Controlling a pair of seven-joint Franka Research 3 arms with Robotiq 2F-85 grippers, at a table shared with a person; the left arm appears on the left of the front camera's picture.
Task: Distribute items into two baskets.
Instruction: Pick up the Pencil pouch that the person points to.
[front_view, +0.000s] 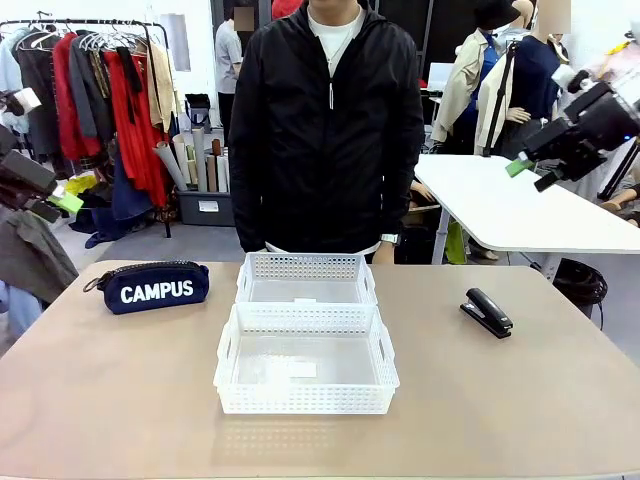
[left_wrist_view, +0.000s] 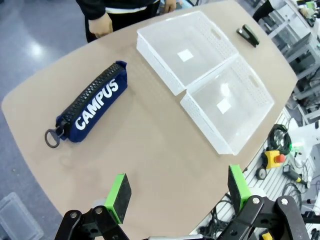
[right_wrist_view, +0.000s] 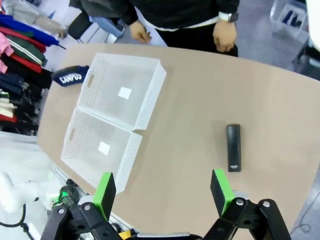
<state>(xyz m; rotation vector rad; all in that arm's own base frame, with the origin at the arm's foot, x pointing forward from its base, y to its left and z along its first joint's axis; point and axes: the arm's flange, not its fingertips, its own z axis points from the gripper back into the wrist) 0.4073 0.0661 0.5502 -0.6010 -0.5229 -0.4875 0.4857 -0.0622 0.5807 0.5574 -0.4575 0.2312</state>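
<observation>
A navy soft zip pouch with white "CAMPUS" lettering (front_view: 155, 288) lies on the left of the tan table (front_view: 500, 420). A small black desk stapler (front_view: 487, 312) lies on the right. Both are well apart from the two white perforated plastic baskets in the middle, the near basket (front_view: 305, 398) touching the far basket (front_view: 305, 265). Neither basket holds an item.

The left gripper (left_wrist_view: 179, 191) hangs high above the table's left side with its jaws spread wide and nothing between them. The right gripper (right_wrist_view: 162, 192) is equally wide open and empty, above the right side.

The pouch looks light and yielding and will probably sag at both ends. A pinch across the narrow body at mid-length, clear of the zip ring, should suit it. The stapler looks rigid, smooth and dense for its size, and it sits low. It is best taken across its narrow sides near the middle, since an end grip could let it pivot or slip.
</observation>
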